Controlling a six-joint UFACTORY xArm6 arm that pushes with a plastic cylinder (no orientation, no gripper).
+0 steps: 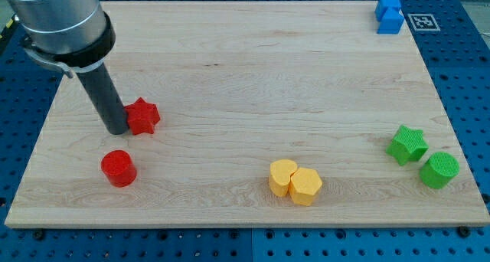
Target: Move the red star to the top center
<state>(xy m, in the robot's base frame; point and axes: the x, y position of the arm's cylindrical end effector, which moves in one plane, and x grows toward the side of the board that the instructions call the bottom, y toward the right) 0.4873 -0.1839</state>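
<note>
Camera view: wooden board (253, 70) fills most of the frame, sitting on a blue pegboard surface (467, 78). Arm comes in from the upper left of the frame, grey cylindrical housing (61, 21) at the corner, dark rod (106, 97) running down and slightly right from it. My tip (119, 129) sits on the board at left-centre of the frame, touching or just about touching the left side of the red star (142, 116). Tool is a plain rod, no jaws, holds nothing, just pressed beside the star. Red star lies flat in the left-centre of the frame, well away from the top centre of the board. Red cylinder (119, 168) stands lower left, near the tip and below it, apart from the star. Two yellow blocks at bottom centre, touching each other: a yellow rounded block (282, 176), exact shape hard to tell, and a yellow hexagon (306, 186) to its right. Green star (406, 145) at lower right, green cylinder (439, 170) just beside it, lower and further right, near the board's right edge. Blue block (390, 14) in the upper right corner of the frame, blocky stepped shape, exact form unclear. Black-and-white square marker (420, 21) just right of it at the board's corner.
</note>
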